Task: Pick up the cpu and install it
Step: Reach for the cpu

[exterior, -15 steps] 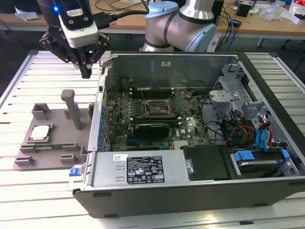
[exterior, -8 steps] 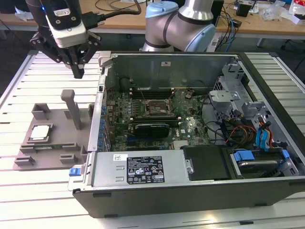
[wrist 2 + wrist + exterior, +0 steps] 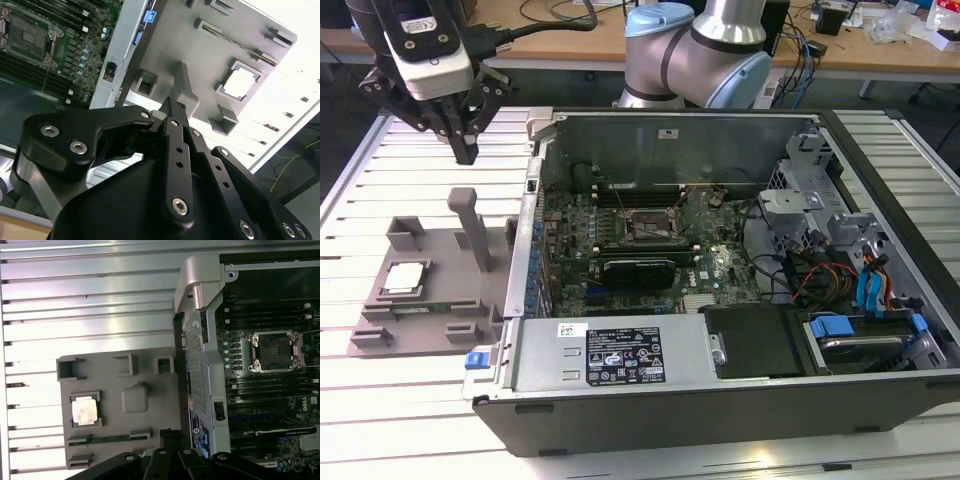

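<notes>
The cpu (image 3: 403, 278) is a small pale silver square lying in a pocket of the grey tray (image 3: 445, 310), on the slatted table at the exterior view's left. Both wrist views show the cpu (image 3: 239, 82) (image 3: 84, 410) flat in its pocket. My gripper (image 3: 467, 150) hangs high above the tray's far end, behind the tray's upright post (image 3: 472, 228). Its black fingers meet at the tips and hold nothing. In the second wrist view the gripper (image 3: 170, 104) points at the post. The black socket (image 3: 645, 225) on the motherboard lies bare inside the open case.
The open computer case (image 3: 720, 280) stands at the exterior view's right of the tray, its metal side wall (image 3: 525, 260) between tray and motherboard. A long black block (image 3: 638, 268) sits in front of the socket. Cables and drive bays (image 3: 850, 270) fill the case's right end.
</notes>
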`<state>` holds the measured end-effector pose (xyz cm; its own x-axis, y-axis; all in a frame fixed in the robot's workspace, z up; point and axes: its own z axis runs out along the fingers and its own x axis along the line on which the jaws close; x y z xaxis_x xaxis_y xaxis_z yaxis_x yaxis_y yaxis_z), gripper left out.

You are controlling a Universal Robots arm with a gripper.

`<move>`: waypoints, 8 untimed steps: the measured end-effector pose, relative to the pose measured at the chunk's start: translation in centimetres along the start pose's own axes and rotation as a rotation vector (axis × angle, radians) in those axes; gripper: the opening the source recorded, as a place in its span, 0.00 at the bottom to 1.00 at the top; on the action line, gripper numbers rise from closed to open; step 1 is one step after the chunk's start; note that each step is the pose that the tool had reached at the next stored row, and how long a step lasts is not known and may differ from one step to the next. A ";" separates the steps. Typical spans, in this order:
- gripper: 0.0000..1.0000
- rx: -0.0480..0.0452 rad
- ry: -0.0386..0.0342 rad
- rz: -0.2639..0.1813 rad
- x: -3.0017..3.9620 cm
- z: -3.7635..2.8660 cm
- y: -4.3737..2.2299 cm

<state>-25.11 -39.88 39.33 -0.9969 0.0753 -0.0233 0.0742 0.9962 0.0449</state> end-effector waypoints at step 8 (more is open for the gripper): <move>0.11 -0.0001 -0.0001 0.000 1.82 -0.02 -0.12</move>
<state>-26.93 -39.86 39.30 -0.9969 0.0752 -0.0234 0.0741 0.9962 0.0450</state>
